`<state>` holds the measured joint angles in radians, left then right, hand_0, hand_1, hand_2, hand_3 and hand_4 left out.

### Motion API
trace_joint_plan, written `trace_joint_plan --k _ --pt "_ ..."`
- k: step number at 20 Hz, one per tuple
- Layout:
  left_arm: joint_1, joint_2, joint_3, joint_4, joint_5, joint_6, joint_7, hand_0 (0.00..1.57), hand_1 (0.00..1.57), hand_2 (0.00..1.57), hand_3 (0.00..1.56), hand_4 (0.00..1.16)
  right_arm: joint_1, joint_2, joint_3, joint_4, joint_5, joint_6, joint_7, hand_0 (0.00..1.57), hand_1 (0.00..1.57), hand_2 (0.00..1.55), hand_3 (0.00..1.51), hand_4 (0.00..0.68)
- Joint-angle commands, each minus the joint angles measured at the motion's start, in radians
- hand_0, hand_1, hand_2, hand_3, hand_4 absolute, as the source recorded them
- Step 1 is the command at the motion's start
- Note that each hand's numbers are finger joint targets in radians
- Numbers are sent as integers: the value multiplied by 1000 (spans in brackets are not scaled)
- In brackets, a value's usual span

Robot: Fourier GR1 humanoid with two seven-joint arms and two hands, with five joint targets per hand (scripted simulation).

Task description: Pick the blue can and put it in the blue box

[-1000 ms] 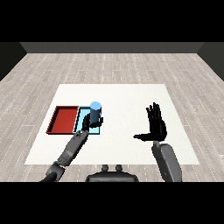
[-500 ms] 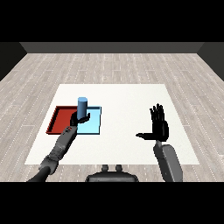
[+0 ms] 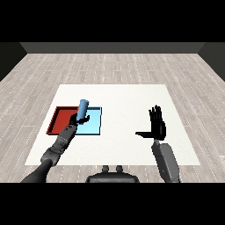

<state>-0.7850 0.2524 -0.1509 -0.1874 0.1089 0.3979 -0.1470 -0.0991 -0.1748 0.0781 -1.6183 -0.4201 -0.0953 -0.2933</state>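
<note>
Since a second ago, the left hand (image 3: pixel 80 119) has carried the blue can (image 3: pixel 83 108) leftward, from over the light blue tray (image 3: pixel 94 125) toward that tray's left side, next to the red tray (image 3: pixel 59 119). The can, upright earlier, now tilts slightly with its top leaning right. The left forearm has swung outward with the move, reaching in from farther toward the lower left corner.

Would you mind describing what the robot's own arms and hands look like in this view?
Both arms are alike: a grey, rounded forearm ending in a black robot hand with slender fingers and a thumb. The left robot hand sits on a forearm built of darker grey segments; the right robot hand tops a smooth, lighter grey forearm. No cables, markings or sleeves are visible.
</note>
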Motion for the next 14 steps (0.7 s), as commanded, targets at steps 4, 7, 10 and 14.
trace_joint_plan --k 4,7,10,14 --pt "-2 -77 -20 141 -49 -4 33 1482 1482 1409 881 869 -7 -9 -31 19 -26 21 25 0 0 0 0 0" --pt "10 -55 -15 161 -49 -60 58 1537 1537 1418 337 835 -10 -38 -82 64 -65 89 -16 0 0 0 0 0" --pt "16 -93 31 158 -7 -59 76 1571 1571 1487 0 633 -17 -2 -41 86 -8 51 -40 0 0 0 0 0" --pt "-29 -41 -26 184 -78 -66 134 0 0 0 0 588 -59 3 -49 77 -23 46 -9 0 0 0 0 0"
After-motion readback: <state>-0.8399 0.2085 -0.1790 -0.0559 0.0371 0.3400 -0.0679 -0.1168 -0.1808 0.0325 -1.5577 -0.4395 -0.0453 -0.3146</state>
